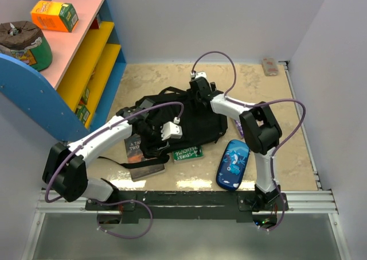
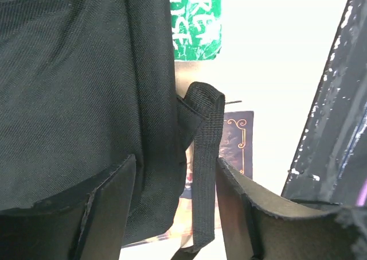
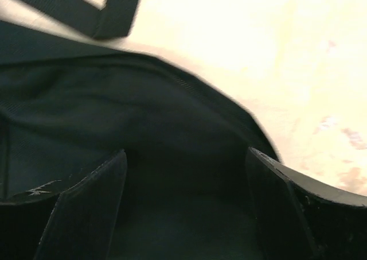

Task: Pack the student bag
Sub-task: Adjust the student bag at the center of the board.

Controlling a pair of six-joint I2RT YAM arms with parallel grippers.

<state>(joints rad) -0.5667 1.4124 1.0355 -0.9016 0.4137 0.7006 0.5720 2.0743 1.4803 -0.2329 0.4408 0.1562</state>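
A beige table [image 1: 275, 99] sits between white walls, with a colourful shelf [image 1: 97, 53] at the left carrying an orange box [image 1: 54, 15]. The student bag [image 1: 198, 125], black and floppy, lies in the middle of the table. A dark book [image 1: 135, 148] and a green book [image 1: 187, 153] lie at its near edge, and a blue pencil case [image 1: 233, 164] lies near its right. The left arm [image 1: 109, 135] reaches over the bag's near side, jaws spread around fabric and a loose strap [image 2: 206, 156]. The right arm [image 1: 229, 106] bends to the bag's far edge, jaws spread wide over dark fabric.
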